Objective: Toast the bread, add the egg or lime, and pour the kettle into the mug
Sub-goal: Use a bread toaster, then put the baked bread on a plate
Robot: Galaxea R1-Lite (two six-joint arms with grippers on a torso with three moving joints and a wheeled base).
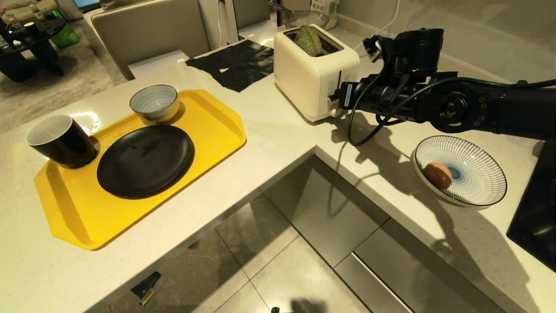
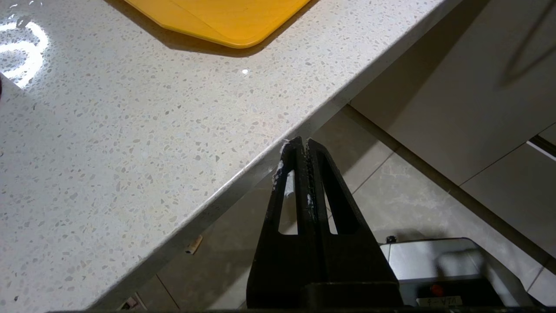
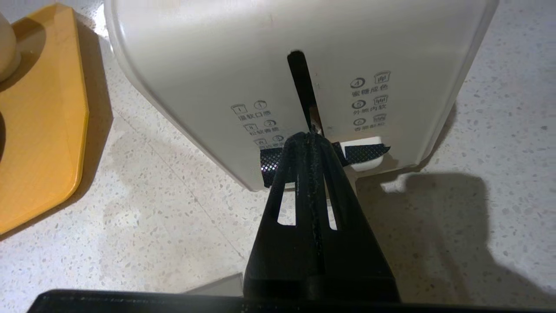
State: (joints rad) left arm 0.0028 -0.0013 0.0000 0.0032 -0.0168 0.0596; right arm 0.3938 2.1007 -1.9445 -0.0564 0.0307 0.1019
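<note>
Thick pale green bread slice: upright in cream plastic toaster slot near worktop inner corner. Right gripper: fingers together, on lever. Press straight down until latched

Right gripper: black fingers pressed together, tips at toaster lever wrapped in black tape, low on slot. Toaster: cream front, vertical slot, printed numbered icons either side. Yellow tray: edge beside toaster. Speckled countertop beneath.
</note>
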